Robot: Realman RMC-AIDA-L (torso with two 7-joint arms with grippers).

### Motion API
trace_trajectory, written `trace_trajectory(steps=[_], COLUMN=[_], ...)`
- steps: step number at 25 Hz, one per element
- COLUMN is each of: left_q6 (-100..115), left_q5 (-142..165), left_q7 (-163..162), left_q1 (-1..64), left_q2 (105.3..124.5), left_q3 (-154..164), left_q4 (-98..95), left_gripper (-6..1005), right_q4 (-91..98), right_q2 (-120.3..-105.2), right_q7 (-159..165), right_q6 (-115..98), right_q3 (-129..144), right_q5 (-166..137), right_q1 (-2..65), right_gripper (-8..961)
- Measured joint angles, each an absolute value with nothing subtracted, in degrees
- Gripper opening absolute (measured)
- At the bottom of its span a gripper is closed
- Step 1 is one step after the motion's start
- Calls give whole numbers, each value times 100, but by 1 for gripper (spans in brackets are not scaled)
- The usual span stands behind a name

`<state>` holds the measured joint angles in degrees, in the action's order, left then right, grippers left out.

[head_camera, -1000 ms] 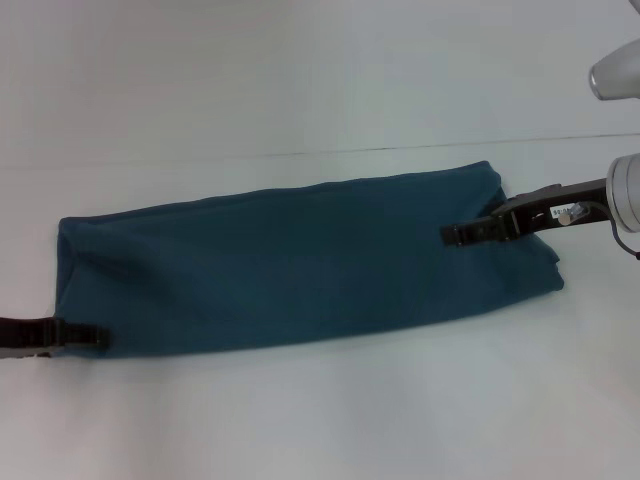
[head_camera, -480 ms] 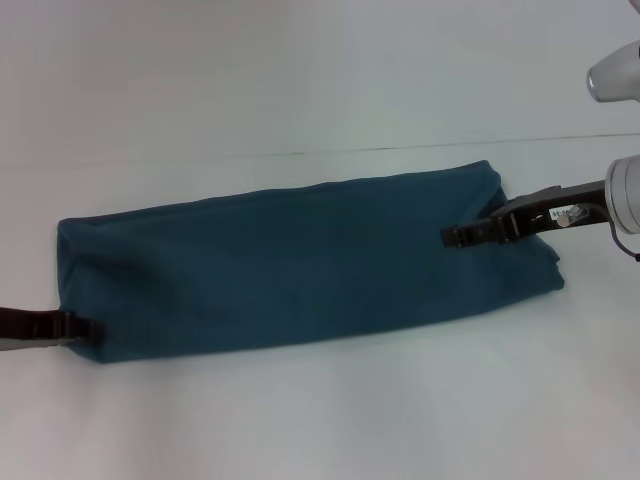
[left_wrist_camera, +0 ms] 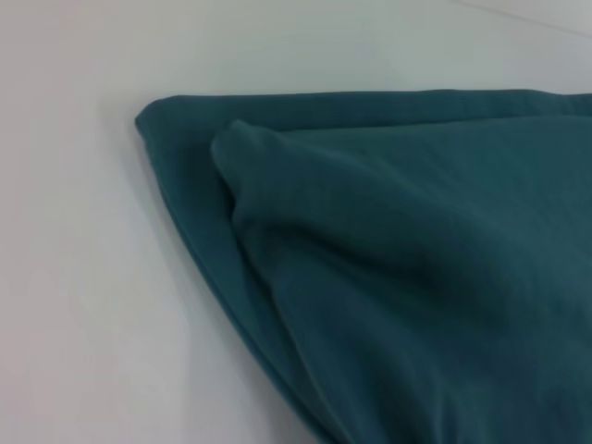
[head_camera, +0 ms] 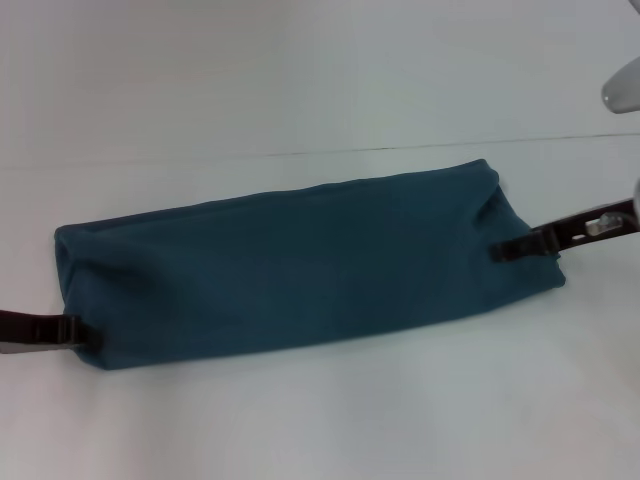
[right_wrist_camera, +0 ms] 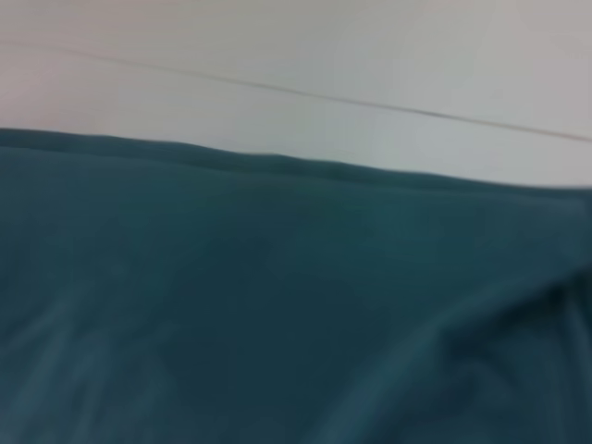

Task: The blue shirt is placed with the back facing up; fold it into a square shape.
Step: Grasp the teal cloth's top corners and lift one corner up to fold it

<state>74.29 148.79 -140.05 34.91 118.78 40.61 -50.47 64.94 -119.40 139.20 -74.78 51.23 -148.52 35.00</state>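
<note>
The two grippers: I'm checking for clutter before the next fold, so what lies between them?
In the head view, only the blue shirt spans from the left gripper at one end to the right gripper at the other; nothing else lies between.

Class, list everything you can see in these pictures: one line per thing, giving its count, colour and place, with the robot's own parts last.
blue shirt: one, dark teal-blue, folded into a long narrow band lying across the middle of the table, plain side up.
table: one, white, under the shirt; a thin dark line crosses it behind the shirt.
left gripper: one, black, at the shirt's left end near its front corner.
right gripper: one, black with a silver part behind, at the shirt's right end, tips over the fabric edge.
right arm: one, pale grey, a part at the upper right edge of the head view.
</note>
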Motion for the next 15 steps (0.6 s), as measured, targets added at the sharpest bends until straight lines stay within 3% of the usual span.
trace_trajectory(steps=[3,15], left_q6=[7431,7431], left_q5=[14879,14872], left_q7=[-13976,-13950], left_q1=[3496,3515], left_q2=[11878,11870], left_q3=[4061,4052], left_q4=[-5053,-5072], left_gripper=[90,88], right_q4=[6572,6357], right_q2=[-11921,-11971], right_q7=[14288,14870], right_q6=[-7469,-7160], right_q3=[5118,5159], right_q5=[-15285,-16054], right_q1=[3517,3560], right_gripper=[888,860])
